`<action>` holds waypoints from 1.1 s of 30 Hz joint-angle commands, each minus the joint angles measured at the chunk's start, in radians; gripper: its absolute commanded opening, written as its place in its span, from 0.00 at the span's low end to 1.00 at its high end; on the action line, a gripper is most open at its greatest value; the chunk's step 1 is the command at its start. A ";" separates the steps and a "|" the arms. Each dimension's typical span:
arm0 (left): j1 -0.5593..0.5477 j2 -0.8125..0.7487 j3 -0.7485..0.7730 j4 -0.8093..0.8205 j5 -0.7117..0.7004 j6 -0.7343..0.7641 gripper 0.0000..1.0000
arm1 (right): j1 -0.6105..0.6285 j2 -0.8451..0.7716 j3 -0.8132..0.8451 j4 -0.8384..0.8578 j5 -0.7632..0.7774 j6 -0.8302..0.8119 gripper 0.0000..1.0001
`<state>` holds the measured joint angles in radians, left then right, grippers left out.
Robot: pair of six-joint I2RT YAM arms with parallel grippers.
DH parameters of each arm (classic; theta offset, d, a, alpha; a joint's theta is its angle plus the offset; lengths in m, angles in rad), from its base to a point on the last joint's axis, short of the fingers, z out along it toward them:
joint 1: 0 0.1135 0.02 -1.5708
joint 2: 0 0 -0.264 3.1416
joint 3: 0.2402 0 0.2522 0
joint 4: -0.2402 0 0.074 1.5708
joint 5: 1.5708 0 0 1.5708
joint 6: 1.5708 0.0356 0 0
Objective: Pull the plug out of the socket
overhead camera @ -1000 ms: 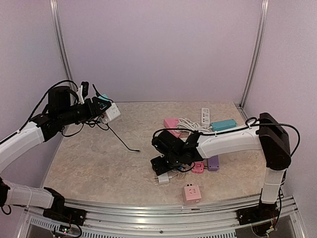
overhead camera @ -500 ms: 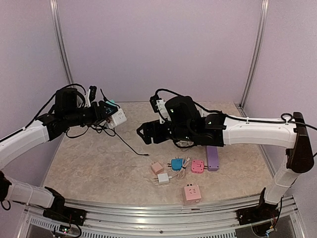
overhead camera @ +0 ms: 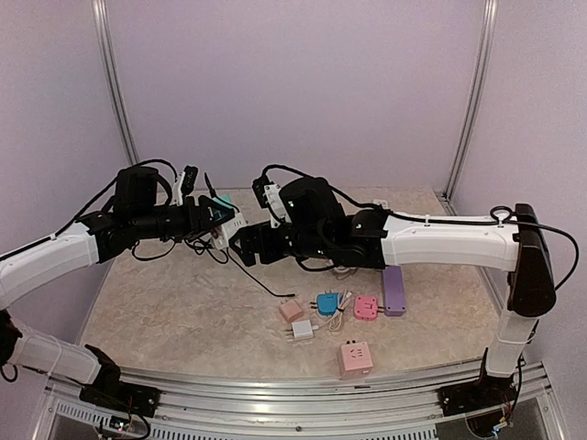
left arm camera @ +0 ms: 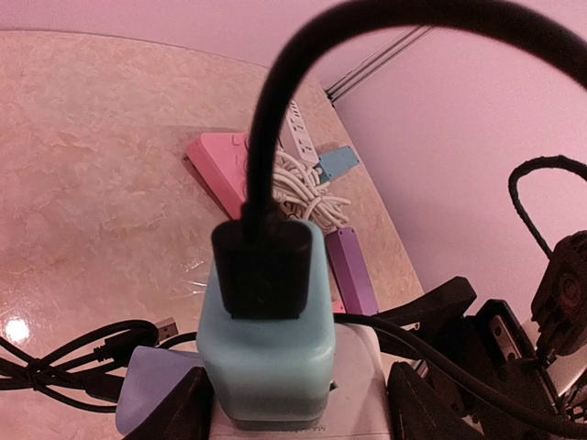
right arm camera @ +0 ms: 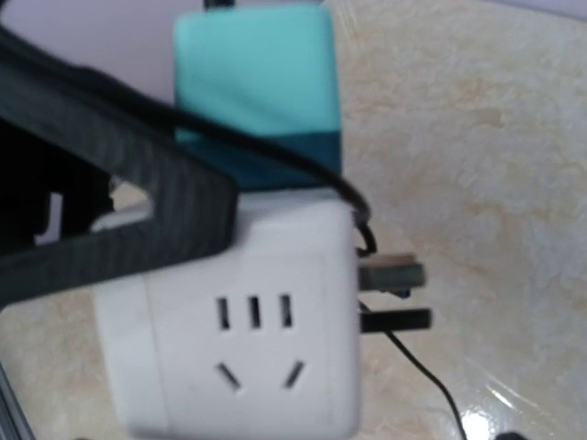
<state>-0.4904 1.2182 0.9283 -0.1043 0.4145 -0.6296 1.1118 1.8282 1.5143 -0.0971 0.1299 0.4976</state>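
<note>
My left gripper (overhead camera: 216, 225) is shut on a white cube socket (overhead camera: 227, 230) and holds it in the air above the left half of the table. A teal plug (overhead camera: 218, 203) sits in the socket's top, with a black cable coming out of it. In the left wrist view the teal plug (left arm camera: 266, 357) stands on the socket (left arm camera: 362, 399) between my fingers (left arm camera: 174, 408). My right gripper (overhead camera: 241, 243) hovers open just right of the socket, touching nothing. In the right wrist view the socket (right arm camera: 248, 330) and plug (right arm camera: 257, 92) fill the frame, and two metal prongs (right arm camera: 393, 295) stick out of the socket's side.
Small adapters lie on the table in front: peach (overhead camera: 292, 310), blue (overhead camera: 326, 302), pink (overhead camera: 366, 307), white (overhead camera: 302, 331) and a pink cube (overhead camera: 355, 357). A purple strip (overhead camera: 394, 291) lies to the right. A thin black cable (overhead camera: 261, 275) trails down from the socket.
My right arm has risen from the adapters and swung left up to the socket, its jaws widening. My left arm has carried the socket to the right, towards the middle.
</note>
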 commanded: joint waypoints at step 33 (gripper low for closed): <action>-0.042 -0.005 0.041 0.065 0.010 0.018 0.24 | 0.036 0.140 0.134 0.024 0.089 0.090 0.39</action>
<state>-0.5190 1.2194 0.9283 -0.1043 0.4103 -0.6270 1.1427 1.9430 1.6264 -0.0624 0.2089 0.5751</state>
